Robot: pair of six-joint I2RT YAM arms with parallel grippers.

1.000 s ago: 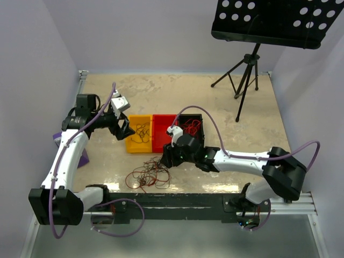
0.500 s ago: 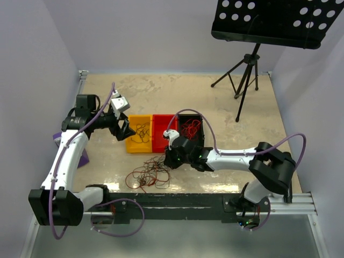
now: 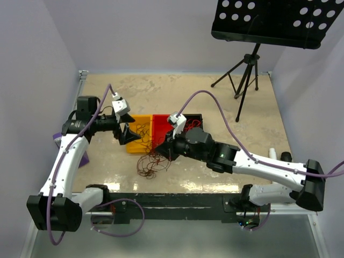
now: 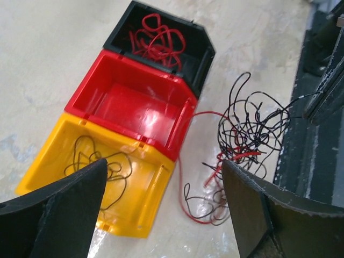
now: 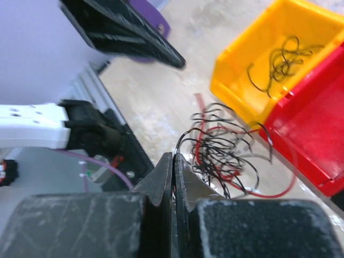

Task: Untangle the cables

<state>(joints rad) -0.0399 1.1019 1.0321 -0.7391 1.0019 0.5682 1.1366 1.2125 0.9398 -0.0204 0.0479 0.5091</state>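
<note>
Right claw (image 5: 173, 159) clenched, fingers pressed flat together, a single black strand pinched at the tips. That strand runs out to the tangle of thin, curly red and black cables (image 5: 220, 148), which hangs loosely from the claw above the beige marbled surface (image 3: 215, 97) near its 6 o'clock edge; whether any of it still touches the surface, cannot tell. One long red loop trails out of the tangle toward the bins. Left claw (image 4: 164, 164) released, fingers spread wide, nothing between them, hanging above the 9 o'clock end of the bin row. Just at 12 o'clock of the tangle stand three open plastic bins, side by side and touching. The yellow plastic bin (image 4: 141, 207) at the 9 o'clock end holds a small clump of black wires (image 4: 99, 164). The red plastic bin (image 4: 134, 110) is in the middle. The black plastic bin (image 4: 201, 51) at the 3 o'clock end holds a clump of red wires (image 4: 156, 37). Farther out, at 1 o'clock on the surface, a black tripod music stand (image 3: 244, 70) with a perforated tray. At the 9 o'clock edge, a purple object (image 3: 58, 138) is partly hidden behind the left arm.
</note>
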